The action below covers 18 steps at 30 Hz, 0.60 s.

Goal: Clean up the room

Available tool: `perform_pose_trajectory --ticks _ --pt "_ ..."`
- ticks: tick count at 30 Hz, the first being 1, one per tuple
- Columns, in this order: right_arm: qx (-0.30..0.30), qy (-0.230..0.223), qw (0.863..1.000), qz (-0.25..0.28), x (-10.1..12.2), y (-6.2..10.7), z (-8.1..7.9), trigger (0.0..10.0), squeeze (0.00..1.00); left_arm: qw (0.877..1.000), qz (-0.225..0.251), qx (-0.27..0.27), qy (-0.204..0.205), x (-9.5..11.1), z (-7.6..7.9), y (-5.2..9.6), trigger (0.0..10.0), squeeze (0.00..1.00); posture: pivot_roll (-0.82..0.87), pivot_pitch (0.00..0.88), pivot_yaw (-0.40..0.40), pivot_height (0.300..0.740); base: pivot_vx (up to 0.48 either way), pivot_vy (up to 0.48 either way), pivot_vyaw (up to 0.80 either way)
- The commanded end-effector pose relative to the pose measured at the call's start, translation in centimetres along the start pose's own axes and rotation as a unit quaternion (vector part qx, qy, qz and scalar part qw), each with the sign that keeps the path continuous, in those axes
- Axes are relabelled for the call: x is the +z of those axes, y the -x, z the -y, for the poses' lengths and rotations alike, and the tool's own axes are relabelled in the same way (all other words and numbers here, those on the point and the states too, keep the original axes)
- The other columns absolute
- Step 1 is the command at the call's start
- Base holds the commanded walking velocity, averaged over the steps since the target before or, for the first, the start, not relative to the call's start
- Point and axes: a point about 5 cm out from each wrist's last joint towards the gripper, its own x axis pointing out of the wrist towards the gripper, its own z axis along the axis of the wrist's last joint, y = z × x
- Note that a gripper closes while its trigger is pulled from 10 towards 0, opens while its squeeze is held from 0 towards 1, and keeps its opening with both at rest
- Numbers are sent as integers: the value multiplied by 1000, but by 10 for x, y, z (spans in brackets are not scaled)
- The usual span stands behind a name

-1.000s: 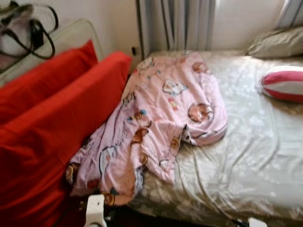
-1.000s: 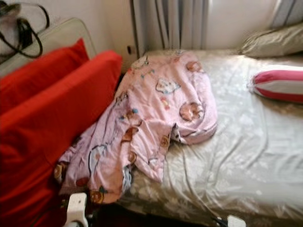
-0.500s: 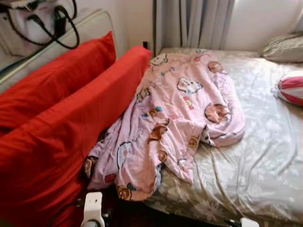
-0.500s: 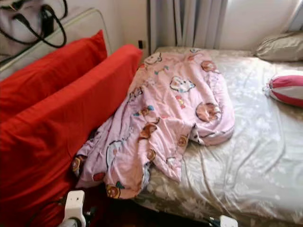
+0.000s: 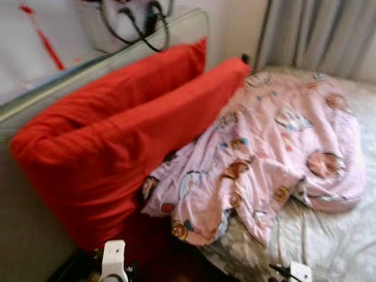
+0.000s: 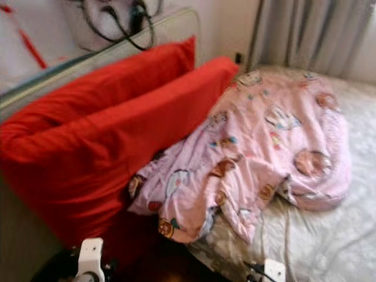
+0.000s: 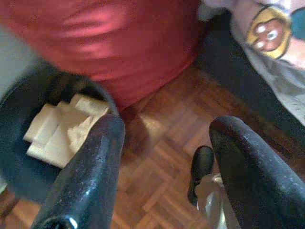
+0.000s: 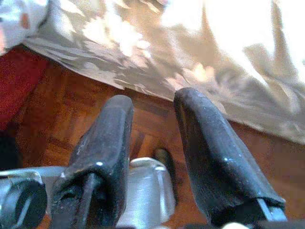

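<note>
Tidy-up looks barely started. Pink blanket [image 5: 270, 158] lies crumpled at 2 o'clock on the bed [image 5: 346, 247], one edge against the red cushions [image 5: 117, 141] at 10. Left gripper [image 7: 164, 157] and right gripper [image 8: 152, 143] hang low, fingers apart, empty. Straightening remains.

Bright red pillows [image 5: 123, 135] at 9 o'clock. Pale pink blanket [image 5: 276, 153] printed with brown and blue cartoon animals, at centre. Beige bed sheet [image 5: 335, 247] with a faint floral pattern at 5 o'clock. Grey curtain [image 5: 317, 35] at 1 o'clock. Reddish-brown parquet floor [image 7: 162, 157]. Cream papers in a dark bin [image 7: 28, 109].
</note>
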Motion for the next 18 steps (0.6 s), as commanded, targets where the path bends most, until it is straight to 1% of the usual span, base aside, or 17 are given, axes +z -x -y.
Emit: perform_pose_trajectory --ticks 1,4,6,8,9,10,11,13,14,16,18 --pt "-1 -2 1000 -6 -5 2 1 10000 0 1000 -12 1 -6 -5 -2 1 10000 0 16 0 58 740 0 0 800" --pt "-1 -1 1000 -4 -4 2 3 10000 0 1000 -11 -1 -5 -4 -1 1 10000 0 18 0 53 740 0 0 777" --pt "-5 -10 1000 -3 -5 3 6 10000 0 1000 -9 -1 -2 -3 0 1 10000 0 19 0 50 740 0 0 0" --pt "-12 -13 1000 -6 -8 6 14 10000 0 1000 -8 -2 0 -3 0 1 10000 0 21 0 49 740 0 0 0" --pt "-12 -13 1000 -6 -8 6 14 10000 0 1000 -8 -2 0 -3 0 1 10000 0 21 0 49 740 0 0 0" --pt "-18 -14 1000 -9 -12 9 23 10000 0 1000 -8 -2 2 -3 0 1 10000 0 23 0 47 740 0 0 0" --pt "-18 -14 1000 -9 -12 9 23 10000 0 1000 -8 -2 2 -3 0 1 10000 0 23 0 47 740 0 0 0" --pt "-26 -17 999 -10 -15 12 32 10000 0 1000 -7 0 4 -3 0 1 10000 0 22 0 46 740 0 0 0" --pt "-27 -18 999 -11 -15 13 33 10000 0 1000 -7 1 6 -3 -1 1 10000 0 22 0 46 740 0 0 0" --pt "-28 -17 999 -11 -15 13 35 10000 0 1000 -4 4 15 -2 -2 1 10000 0 24 1 46 740 270 0 0" --pt "-29 -16 999 -13 -16 14 36 10000 0 1000 -4 4 12 -2 -3 1 10000 0 26 4 46 740 349 0 0"
